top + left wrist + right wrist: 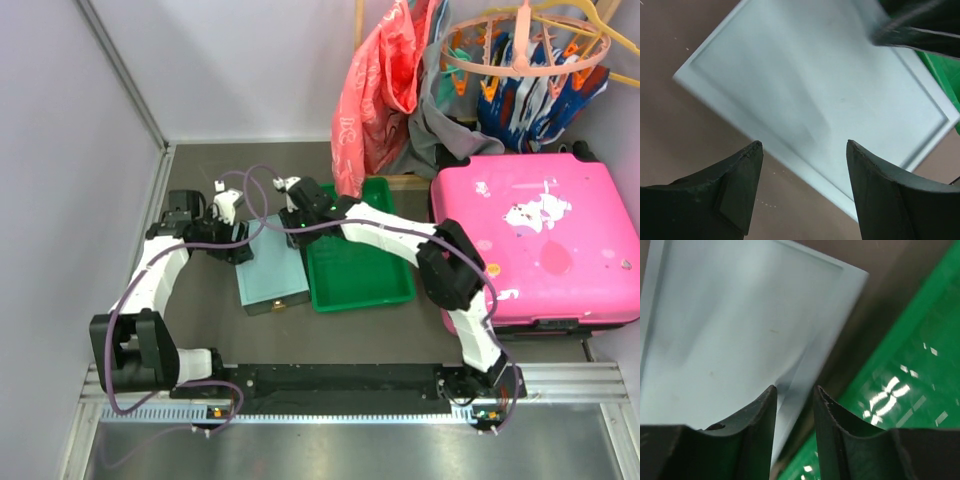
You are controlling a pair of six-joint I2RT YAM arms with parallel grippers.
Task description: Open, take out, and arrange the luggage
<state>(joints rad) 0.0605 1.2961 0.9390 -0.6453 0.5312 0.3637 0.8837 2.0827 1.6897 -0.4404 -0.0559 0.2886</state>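
Observation:
The luggage, a hot-pink hard-shell suitcase with white stickers, lies shut and flat at the right, and neither gripper is at it. Both grippers are at the far end of a pale-teal box left of centre. My left gripper is open and straddles the box's left edge: one finger is over the table, the other over the lid. My right gripper has its jaws drawn in narrow around the box's right rim, between the lid and the green tray.
A green plastic tray sits between the box and the suitcase, close against the box's right side. Clothes and a round peg hanger are piled at the back right. Grey walls close in the left and the back.

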